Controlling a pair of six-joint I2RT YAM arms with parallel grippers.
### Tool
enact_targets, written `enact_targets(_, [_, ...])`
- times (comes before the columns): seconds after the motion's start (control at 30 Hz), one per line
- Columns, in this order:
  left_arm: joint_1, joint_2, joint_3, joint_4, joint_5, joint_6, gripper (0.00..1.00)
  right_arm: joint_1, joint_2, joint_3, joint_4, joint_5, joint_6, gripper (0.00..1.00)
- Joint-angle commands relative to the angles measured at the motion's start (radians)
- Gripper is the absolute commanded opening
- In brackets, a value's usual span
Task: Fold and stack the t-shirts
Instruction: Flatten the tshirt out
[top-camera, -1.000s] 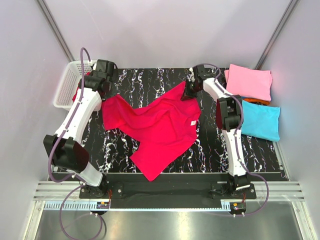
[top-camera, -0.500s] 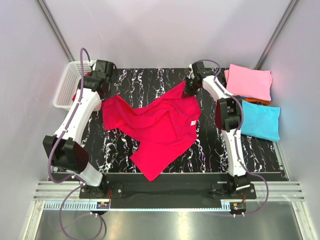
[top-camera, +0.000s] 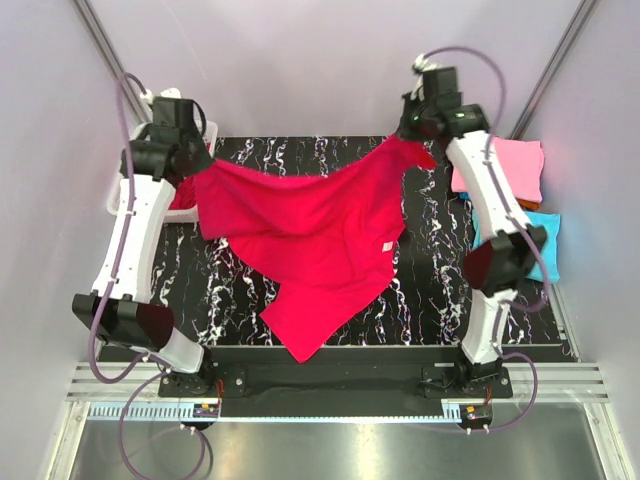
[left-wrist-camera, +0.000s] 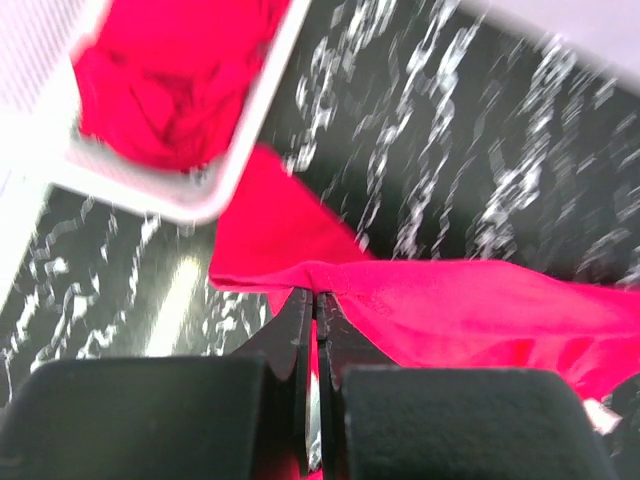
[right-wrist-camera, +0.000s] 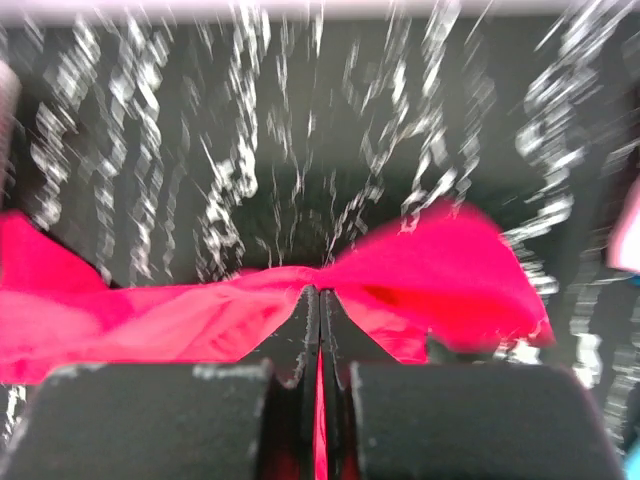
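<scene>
A crimson t-shirt (top-camera: 320, 235) hangs stretched between both grippers above the black marbled table (top-camera: 420, 300), its lower part trailing down to the front edge. My left gripper (top-camera: 197, 168) is shut on the shirt's upper left corner. My right gripper (top-camera: 408, 138) is shut on the upper right corner. In the left wrist view the left gripper (left-wrist-camera: 317, 296) pinches the shirt's hem (left-wrist-camera: 450, 300). The right wrist view has the right gripper (right-wrist-camera: 320, 292) clamping bunched red cloth (right-wrist-camera: 430, 270). A second crimson shirt (left-wrist-camera: 165, 75) lies crumpled in the white basket (left-wrist-camera: 225, 190).
The white mesh basket (top-camera: 125, 190) stands at the table's far left corner, behind the left arm. Folded pink (top-camera: 520, 165), orange (top-camera: 522, 205) and turquoise (top-camera: 545, 245) shirts lie on the table's right side, partly behind the right arm.
Both arms have lifted and spread apart, raising the shirt's top edge off the table and pulling it taut. The right gripper closed on its corner before the lift.
</scene>
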Motion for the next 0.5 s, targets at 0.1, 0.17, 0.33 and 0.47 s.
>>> enact_targets(0.1, [0.070, -0.110, 0.241, -0.006, 0.102, 0.050, 0.00, 0.008, -0.306, 0.063, -0.048, 0.207, -0.084, 0.00])
enact_targets(0.17, [0.076, -0.130, 0.269, 0.008, 0.139, 0.047, 0.00, 0.008, -0.354, 0.080, -0.058, 0.233, -0.104, 0.00])
enact_targets(0.33, [0.077, -0.204, 0.212, 0.136, 0.303, 0.056, 0.00, 0.008, -0.475, 0.121, -0.060, 0.230, -0.147, 0.00])
enact_targets(0.47, [0.077, -0.131, 0.258, 0.155, 0.344, -0.011, 0.00, 0.008, -0.455, 0.197, -0.058, 0.270, -0.190, 0.00])
